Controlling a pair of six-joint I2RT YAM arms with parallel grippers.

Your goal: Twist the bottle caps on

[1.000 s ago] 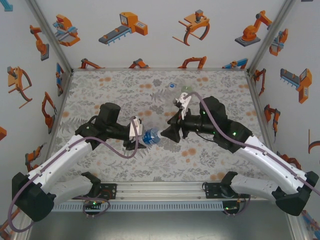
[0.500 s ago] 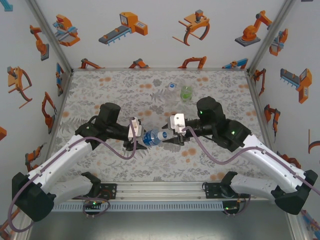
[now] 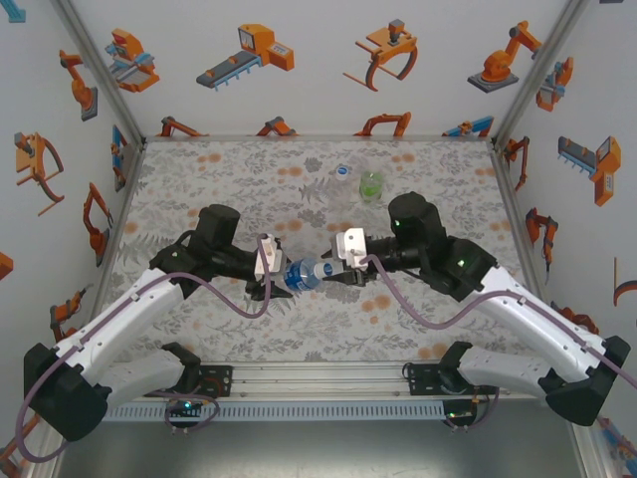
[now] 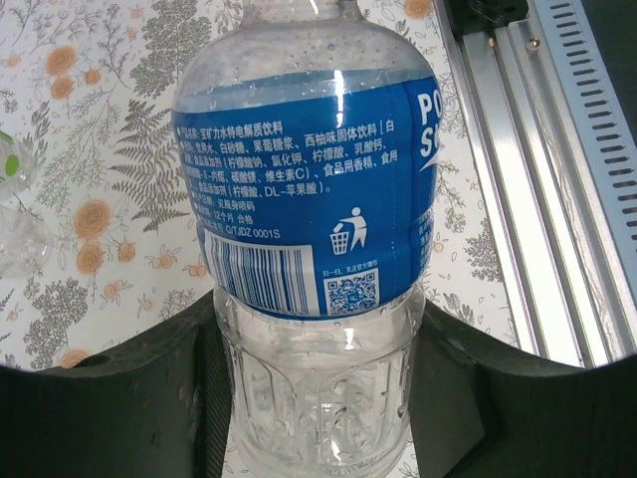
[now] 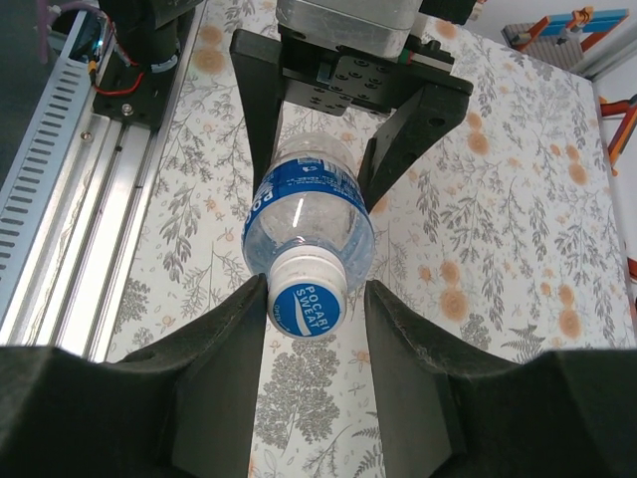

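Cap-twisting step, by the look of it, on blue-label bottle (image 3: 302, 273). Lying sideways around table middle in left gripper (image 3: 282, 276), jaws clamped on lower body. Right gripper (image 5: 315, 297) straddling cap (image 5: 306, 305), jaws apart, sliver of gap on one side. Next, guessing: pinch cap square, then spin without cross-threading. Right wrist: cap sat on neck. Left wrist: label, grip on body. Top: green bottle (image 3: 371, 184) and clear bottle (image 3: 343, 171) at far side.

Counted three bottles: one blue-labelled bottle (image 3: 302, 273) between left gripper (image 3: 285, 279) and right gripper (image 3: 336, 273), one green bottle (image 3: 371, 184) and one clear bottle (image 3: 343, 171) beyond right gripper; two caps (image 5: 307, 301).
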